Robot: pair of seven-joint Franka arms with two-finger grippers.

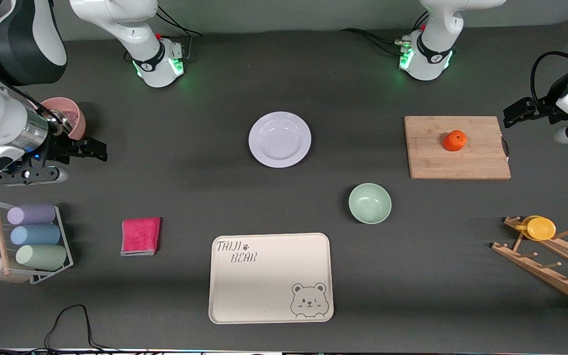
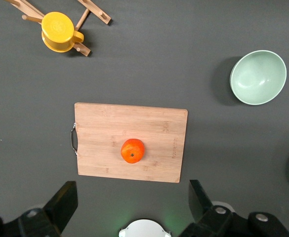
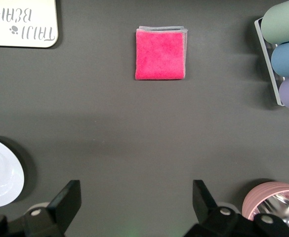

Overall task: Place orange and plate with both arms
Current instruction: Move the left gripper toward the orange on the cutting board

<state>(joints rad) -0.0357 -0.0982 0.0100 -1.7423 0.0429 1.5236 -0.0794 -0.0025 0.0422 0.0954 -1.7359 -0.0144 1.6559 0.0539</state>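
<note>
So far nothing in the job looks done, and both arms wait out at the ends of the table with nothing in their hands. Starting at the right arm's end, the right gripper hangs with its fingers spread wide and empty, just beside a pink bowl and well apart from the plate. Nearer the front camera than that gripper sit a rack of colored cups and a pink cloth. The plate lies flat by itself in the middle of the table, with bare dark table all around its rim, so I think the right arm has an open path to reach it. The bear tray lies nearer the front camera than the plate, and it is empty. The green bowl sits between the tray and the cutting board, a little toward the left arm's end from the plate. The orange rests on the cutting board, near its middle and away from its edges. The left gripper hangs wide open and empty just past the board's handle end. A wooden rack with a yellow cup stands nearer the front camera than the board, well apart from the orange. Still to do: pick up the orange and the plate and set them down.
</note>
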